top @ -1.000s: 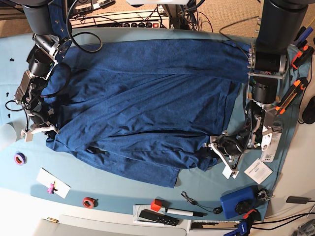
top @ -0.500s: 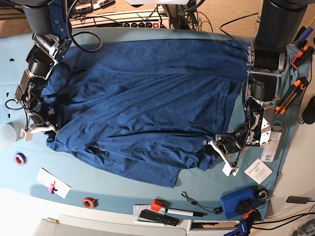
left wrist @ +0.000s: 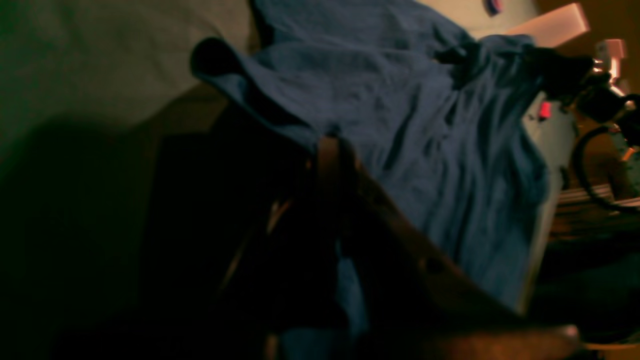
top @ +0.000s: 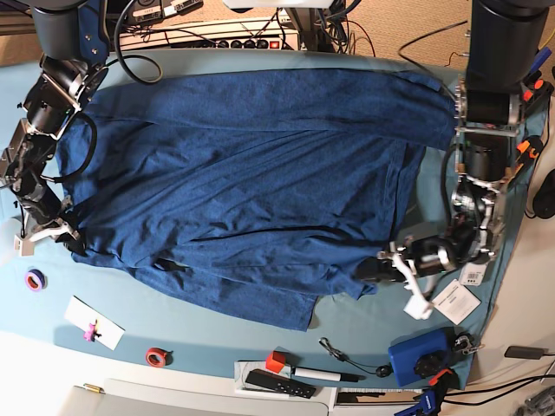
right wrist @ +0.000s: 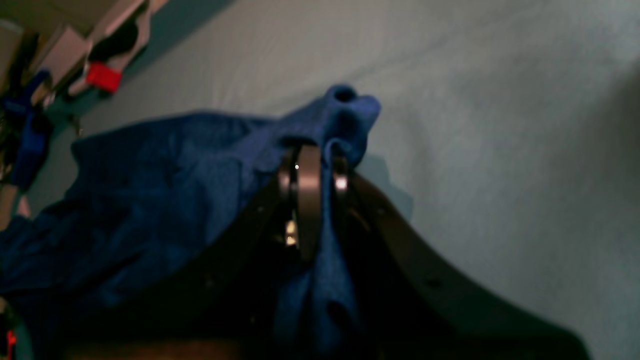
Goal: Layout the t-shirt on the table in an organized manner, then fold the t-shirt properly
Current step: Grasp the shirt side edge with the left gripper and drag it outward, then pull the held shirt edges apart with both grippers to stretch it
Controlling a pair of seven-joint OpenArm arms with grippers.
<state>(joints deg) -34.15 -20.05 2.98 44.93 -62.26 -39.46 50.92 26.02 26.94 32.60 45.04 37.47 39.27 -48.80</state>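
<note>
While both end effectors are clamped shut on the t-shirt [top: 251, 191], which lies rumpled across the teal tabletop [top: 217, 334], I judge the step in hand to be stretching it flat. My left end effector [top: 392, 267] pinches one lower corner and my right end effector [right wrist: 312, 167] a fold at the opposite edge. I should draw them apart evenly and low, keeping tension gentle so neither corner slips and the bunched lower layer smooths out.
</note>
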